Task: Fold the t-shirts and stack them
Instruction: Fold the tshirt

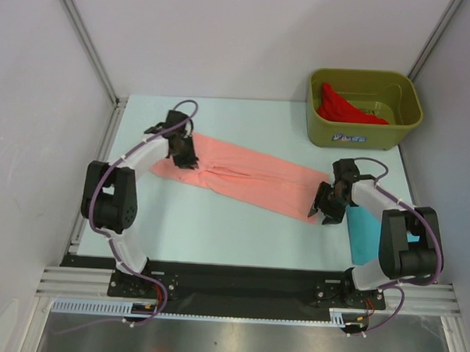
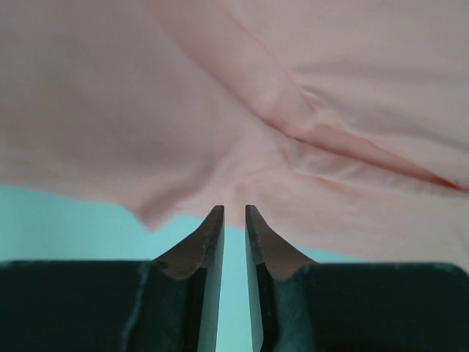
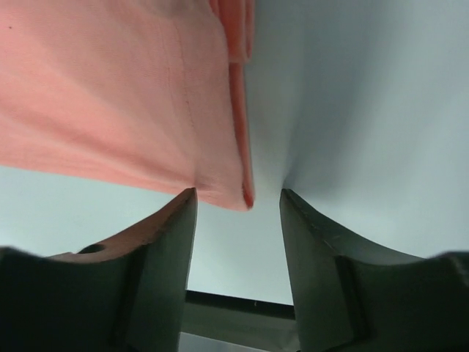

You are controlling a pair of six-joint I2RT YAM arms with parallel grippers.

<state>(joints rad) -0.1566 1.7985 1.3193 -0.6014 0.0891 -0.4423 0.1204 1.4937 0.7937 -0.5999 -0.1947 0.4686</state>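
Observation:
The salmon-pink t-shirt (image 1: 243, 176) lies folded into a long strip, running from back left to front right. My left gripper (image 1: 185, 157) is at its back-left end. In the left wrist view the fingertips (image 2: 214, 220) stand a narrow gap apart, closing at the shirt's puckered edge (image 2: 242, 176). My right gripper (image 1: 326, 209) is open at the strip's front-right corner (image 3: 220, 187), which sits between its tips. The turquoise-blue t-shirt (image 1: 363, 232) lies folded under my right arm. The bright red t-shirt (image 1: 343, 109) lies in the tub.
An olive-green plastic tub (image 1: 362, 127) stands at the back right corner. Grey walls and metal frame posts enclose the pale teal table (image 1: 217, 230). A black rail runs along the near edge.

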